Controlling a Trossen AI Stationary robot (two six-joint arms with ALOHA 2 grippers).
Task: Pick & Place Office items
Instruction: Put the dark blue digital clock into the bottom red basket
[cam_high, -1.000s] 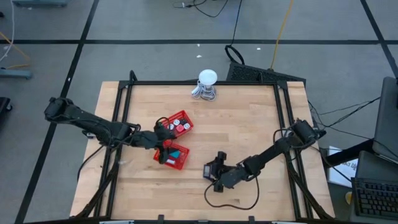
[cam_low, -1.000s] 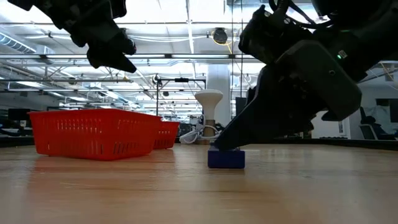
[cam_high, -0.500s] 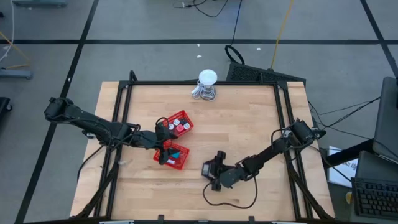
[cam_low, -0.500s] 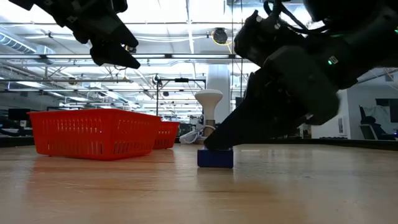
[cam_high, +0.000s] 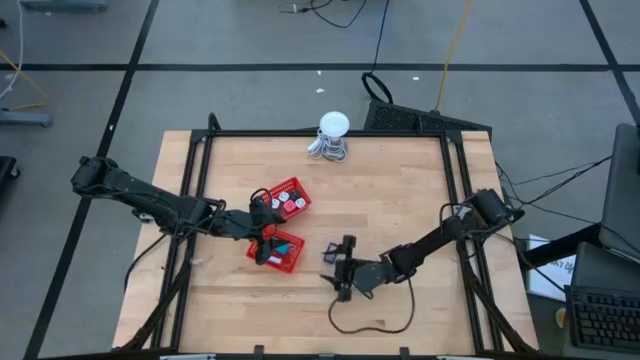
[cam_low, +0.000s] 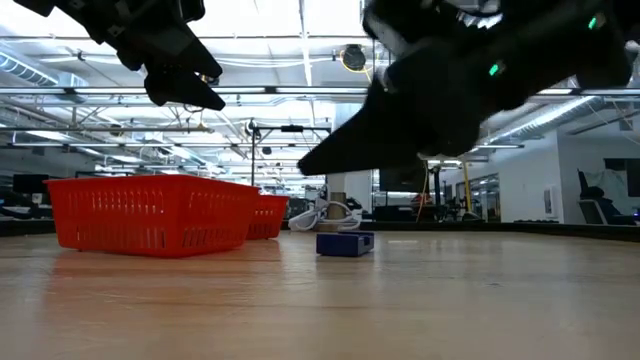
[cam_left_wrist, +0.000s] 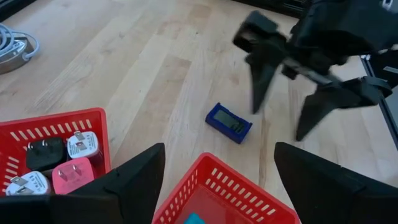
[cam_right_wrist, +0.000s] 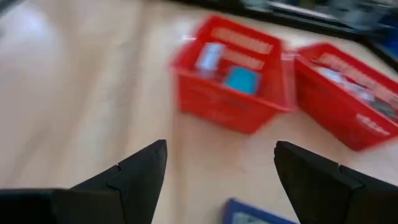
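Observation:
A small dark-blue piece with a grey display (cam_left_wrist: 229, 122) lies flat on the bare wood (cam_low: 344, 243), touched by nothing. My right gripper (cam_left_wrist: 277, 124) hangs open just above and to the right of it (cam_high: 331, 266), with neither finger on it. My left gripper (cam_high: 264, 240) hovers open over the near red basket (cam_high: 276, 251), which holds a light-blue piece (cam_right_wrist: 242, 79). In the far red basket (cam_high: 286, 199) lie black, white and pink pieces (cam_left_wrist: 57, 163).
The white round-headed gadget with its coiled cable (cam_high: 333, 135) stands at the table's far edge. The two red baskets sit left of centre, close together. A black cable loops on the table near the right arm (cam_high: 372, 322). Bare wood stretches right of the baskets.
My right gripper slid the blue piece along the table toward the left and a little farther away, then rose off it and turned. The piece now lies free on the wood. My left gripper rose slightly above the near basket.

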